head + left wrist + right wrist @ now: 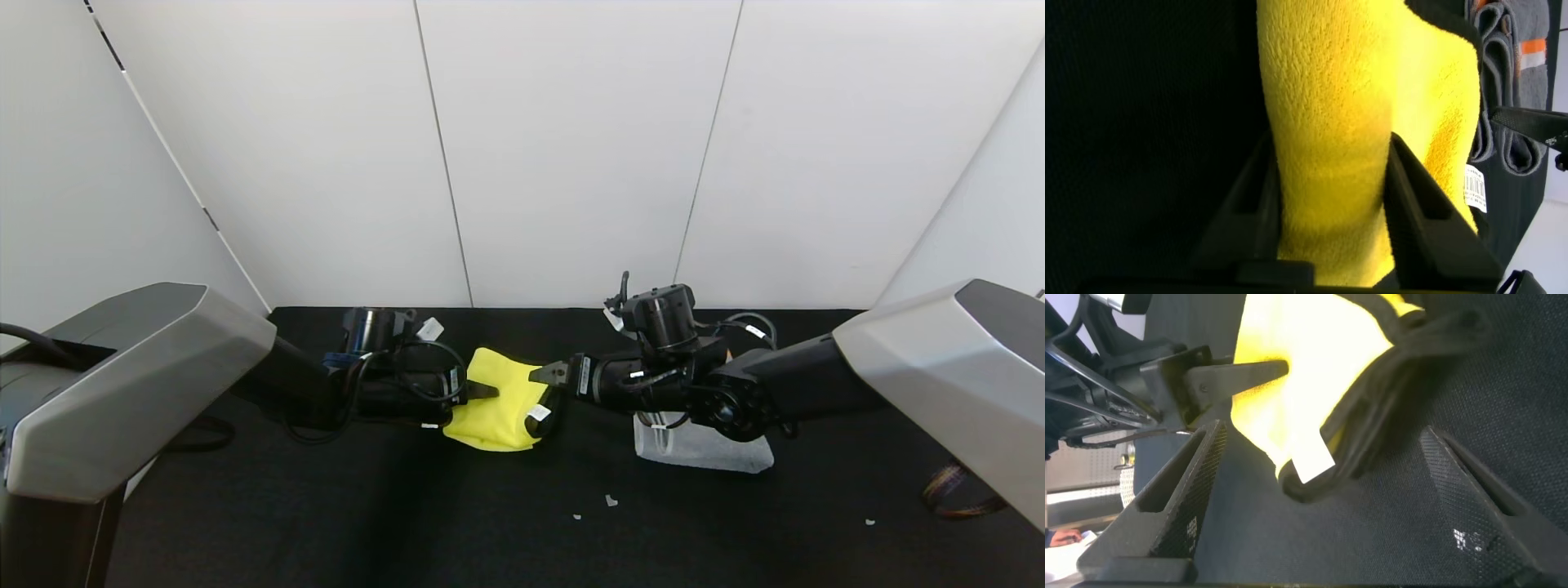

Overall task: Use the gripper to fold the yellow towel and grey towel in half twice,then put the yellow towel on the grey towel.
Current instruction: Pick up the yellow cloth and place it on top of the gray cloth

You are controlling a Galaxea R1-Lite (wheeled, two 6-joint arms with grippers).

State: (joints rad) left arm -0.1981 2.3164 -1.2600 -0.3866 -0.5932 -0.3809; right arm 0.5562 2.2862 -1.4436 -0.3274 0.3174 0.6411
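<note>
I see the yellow towel [495, 400] bunched mid-table [408, 523], long axis running front to back, open mat ahead. Left gripper [482, 391] is clamped on its left edge; right gripper [545, 398] gapes at its right edge. Grey towel [709, 449] lies under the right arm.

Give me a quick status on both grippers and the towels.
Left gripper closed on the yellow towel. Right gripper open at the towel's other side. Grey towel lies under the right arm. Nothing in the way.
</note>
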